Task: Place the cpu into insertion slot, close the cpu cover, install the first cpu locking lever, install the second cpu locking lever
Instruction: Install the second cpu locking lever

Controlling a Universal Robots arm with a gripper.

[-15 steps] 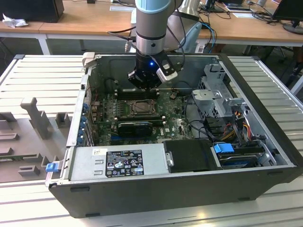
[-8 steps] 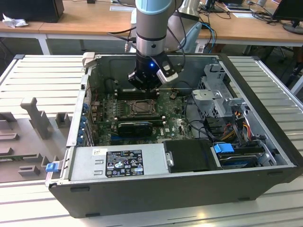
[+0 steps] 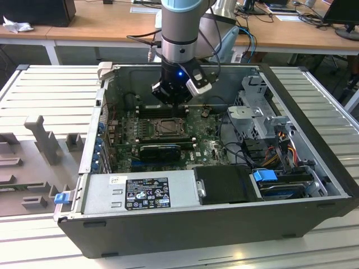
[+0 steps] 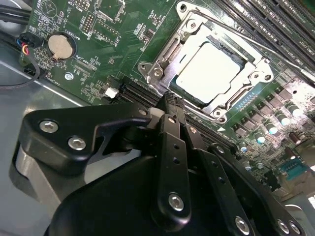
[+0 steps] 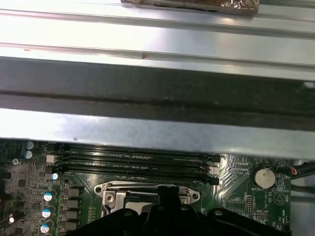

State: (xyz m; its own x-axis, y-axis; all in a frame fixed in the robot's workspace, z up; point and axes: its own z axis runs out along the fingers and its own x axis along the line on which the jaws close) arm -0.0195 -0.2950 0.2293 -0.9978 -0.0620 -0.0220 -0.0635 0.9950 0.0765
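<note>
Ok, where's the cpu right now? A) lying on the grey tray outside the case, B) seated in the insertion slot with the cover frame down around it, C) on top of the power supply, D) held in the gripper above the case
B: in the second wrist view the cpu lies flat in the insertion slot, with the silvery cpu cover framing it.
</note>
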